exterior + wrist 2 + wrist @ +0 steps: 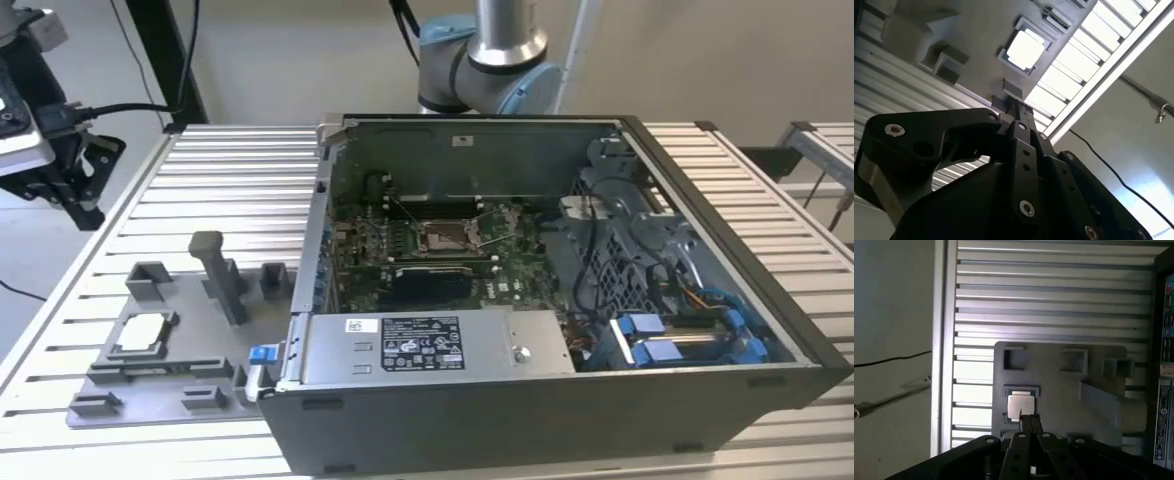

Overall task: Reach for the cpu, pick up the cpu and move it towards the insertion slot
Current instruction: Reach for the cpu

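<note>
Gripper (1027, 419), fingers pressed together on nothing, hangs over the grey tray (1064, 390) with the cpu (1020, 405) just ahead of its tips and apart from them, lying flat and metal face up in a square nest that, I judge, keeps it steady for a grasp from above. Well away from the gripper, at the exterior view's right of the tray, the insertion slot (445, 237) sits inside the open computer case (561, 410), its frame facing upward so a chip can be lowered straight in.
</note>
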You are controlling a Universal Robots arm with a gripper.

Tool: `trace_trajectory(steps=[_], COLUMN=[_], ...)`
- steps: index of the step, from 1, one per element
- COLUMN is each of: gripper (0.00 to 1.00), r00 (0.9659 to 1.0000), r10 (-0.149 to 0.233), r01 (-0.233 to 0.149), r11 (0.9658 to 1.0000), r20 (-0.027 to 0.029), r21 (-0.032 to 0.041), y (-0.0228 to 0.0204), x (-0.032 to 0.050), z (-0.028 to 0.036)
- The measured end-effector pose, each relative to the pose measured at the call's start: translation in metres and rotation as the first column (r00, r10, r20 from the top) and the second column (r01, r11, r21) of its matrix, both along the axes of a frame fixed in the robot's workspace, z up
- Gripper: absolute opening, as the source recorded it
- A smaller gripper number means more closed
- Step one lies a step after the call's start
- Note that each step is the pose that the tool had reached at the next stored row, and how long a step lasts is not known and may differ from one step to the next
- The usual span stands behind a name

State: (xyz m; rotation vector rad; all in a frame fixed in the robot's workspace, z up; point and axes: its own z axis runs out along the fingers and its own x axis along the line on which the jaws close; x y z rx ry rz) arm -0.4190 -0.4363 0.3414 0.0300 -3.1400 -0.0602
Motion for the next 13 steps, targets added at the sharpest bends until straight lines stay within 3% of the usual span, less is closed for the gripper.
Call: trace_trajectory(steps=[7, 13], gripper=[0.00, 0.00], r00=[1.0000, 1.0000], r10=[0.002, 0.004], r01=[-0.002, -0.004], r11=[1.0000, 1.0000], r20=[0.0001, 0.0001], r21=[0.0000, 0.0000], y=[-0.0069, -0.0071], x=[0.0000, 0.0000], z=[-0.0042, -0.0043])
